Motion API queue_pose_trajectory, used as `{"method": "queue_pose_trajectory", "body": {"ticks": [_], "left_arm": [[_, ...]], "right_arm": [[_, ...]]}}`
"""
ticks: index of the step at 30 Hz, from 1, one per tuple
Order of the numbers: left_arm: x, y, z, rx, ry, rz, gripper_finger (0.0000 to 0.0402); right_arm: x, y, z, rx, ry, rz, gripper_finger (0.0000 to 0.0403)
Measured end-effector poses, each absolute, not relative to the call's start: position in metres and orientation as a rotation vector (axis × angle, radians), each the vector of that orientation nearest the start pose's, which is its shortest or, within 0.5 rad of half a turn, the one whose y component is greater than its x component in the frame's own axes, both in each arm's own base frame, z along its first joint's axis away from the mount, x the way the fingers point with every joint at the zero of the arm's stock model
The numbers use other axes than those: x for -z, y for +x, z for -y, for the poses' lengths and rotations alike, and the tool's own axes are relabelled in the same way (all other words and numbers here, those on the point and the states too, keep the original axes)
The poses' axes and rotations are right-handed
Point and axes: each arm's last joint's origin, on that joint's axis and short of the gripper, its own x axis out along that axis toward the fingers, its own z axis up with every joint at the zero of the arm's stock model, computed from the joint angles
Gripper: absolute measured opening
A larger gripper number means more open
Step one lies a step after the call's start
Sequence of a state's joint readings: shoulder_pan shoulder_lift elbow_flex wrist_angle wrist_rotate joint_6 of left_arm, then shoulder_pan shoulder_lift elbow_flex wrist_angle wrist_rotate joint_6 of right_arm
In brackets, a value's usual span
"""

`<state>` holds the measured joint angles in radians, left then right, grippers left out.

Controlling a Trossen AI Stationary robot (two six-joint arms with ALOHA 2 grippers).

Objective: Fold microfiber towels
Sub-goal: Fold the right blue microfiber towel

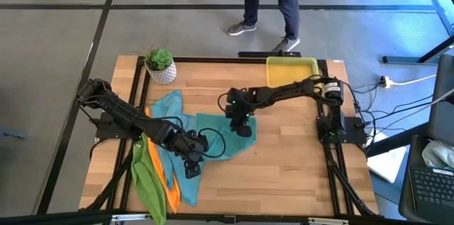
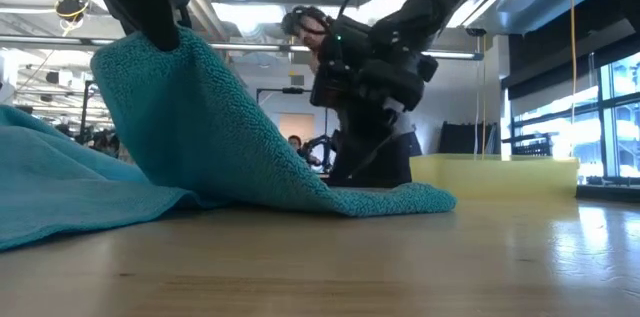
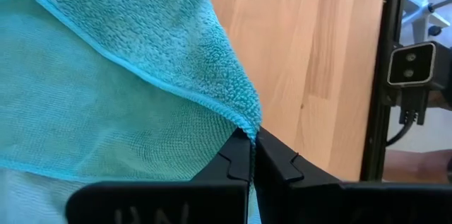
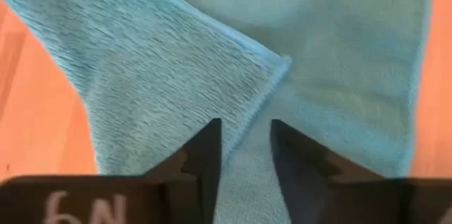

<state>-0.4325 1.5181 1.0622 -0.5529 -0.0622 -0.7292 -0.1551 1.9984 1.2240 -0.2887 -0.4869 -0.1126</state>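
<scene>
Two claws on one teal towel (image 1: 213,134), which lies spread roughly mid-surface, just in front of the yellow tray (image 1: 289,70) and toward the potted plant (image 1: 160,65) side. I see my left claw (image 3: 251,155) pinched fully shut on a towel corner; fabric edge runs right into the closed tips, corner lifted off the wood. In low view that corner peaks up like a tent and slopes down toward the tray. Right claw (image 4: 244,146) sits over the tray-side edge of same towel, fingers (image 4: 205,155) partly apart w/ a folded corner between them; can't tell if it's actually gripping.

Towel's long axis runs approx from left claw toward the tray, diagonal across the surface (image 1: 298,161).

Other cloths on the far side of left arm from the tray: lime green towel (image 1: 147,179) and orange towel (image 1: 164,182), both draped lengthwise toward the surface's front edge, partly overlapped. Another teal towel (image 1: 167,104) bunched near the plant.

Person's legs (image 1: 273,1) behind the tray.
</scene>
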Motion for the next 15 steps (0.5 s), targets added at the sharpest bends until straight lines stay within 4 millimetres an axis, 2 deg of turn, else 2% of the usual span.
{"method": "queue_pose_trajectory", "body": {"ticks": [4,7,11,15], "left_arm": [[-0.231,0.277,0.126,-0.041,-0.411,-1.04,0.0],[-0.231,0.277,0.126,-0.041,-0.412,-1.04,0.0],[-0.231,0.277,0.126,-0.041,-0.412,-1.04,0.0],[-0.231,0.277,0.126,-0.042,-0.412,-1.041,0.0]], "right_arm": [[-0.139,0.399,0.043,-0.358,0.143,-0.89,0.0175],[-0.141,0.408,0.037,-0.315,0.057,-0.811,0.0192],[-0.132,0.414,0.03,-0.313,-0.015,-0.777,0.0192],[-0.118,0.412,0.028,-0.326,-0.007,-0.845,0.0183]]}}
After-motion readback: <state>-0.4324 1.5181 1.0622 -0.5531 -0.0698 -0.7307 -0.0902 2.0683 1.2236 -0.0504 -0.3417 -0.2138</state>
